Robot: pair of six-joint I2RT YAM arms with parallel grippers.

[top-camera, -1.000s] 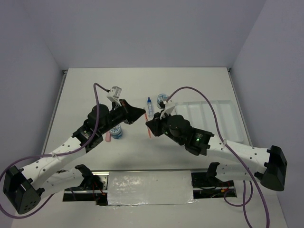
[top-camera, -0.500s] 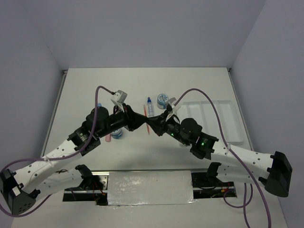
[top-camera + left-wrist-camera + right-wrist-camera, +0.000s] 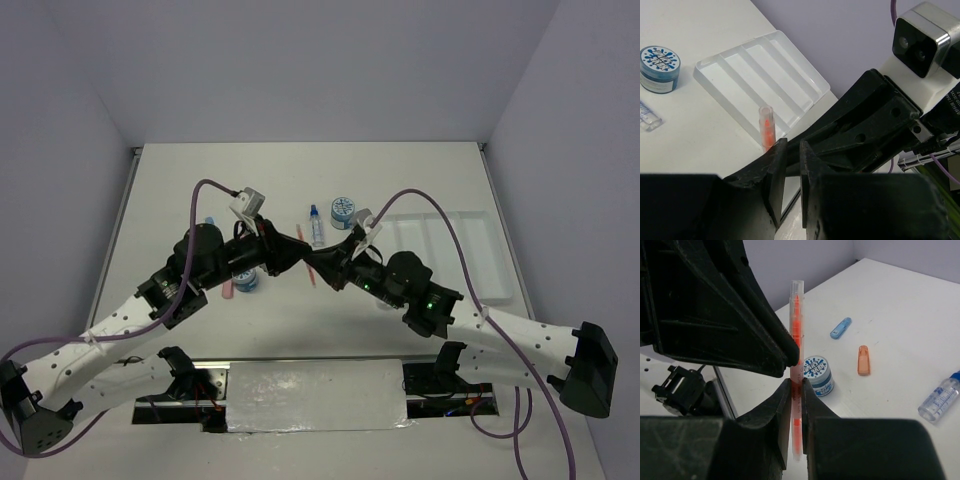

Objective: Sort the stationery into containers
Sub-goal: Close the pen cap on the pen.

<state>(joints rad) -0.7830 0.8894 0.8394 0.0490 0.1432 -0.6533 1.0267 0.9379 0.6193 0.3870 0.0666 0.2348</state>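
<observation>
Black fingers of the right end effector [image 3: 796, 386] are clamped on the thin orange pen [image 3: 796, 325], low on its barrel. In the right wrist view most of the pen stands up past the fingertips, its clear end free. The left end effector [image 3: 793, 146] meets the right one tip to tip above the middle of the surface [image 3: 420, 180]. Its fingers are narrow, with only a thin slit between them, and nothing shows in that slit. From the left wrist camera the pen rises just beside the outer face of one finger, not between the two. From the right wrist camera the left tip comes right up to the barrel; I cannot tell whether it touches.

Past the pen, a blue-white jar [image 3: 817, 372] sits on the surface. Farther off lie an orange capsule [image 3: 863, 360] and a blue capsule [image 3: 840, 327], apart from each other. A clear bottle [image 3: 940, 397] with a blue cap lies on its side at the right edge of that view. From above, a second jar [image 3: 343, 210] stands just beside the bottle. A pink piece [image 3: 227, 288] lies near the first jar, close to the left arm. The white tray [image 3: 460, 240], divided into long narrow compartments, lies to the right, with the right arm's purple cable [image 3: 440, 215] arching over it.
</observation>
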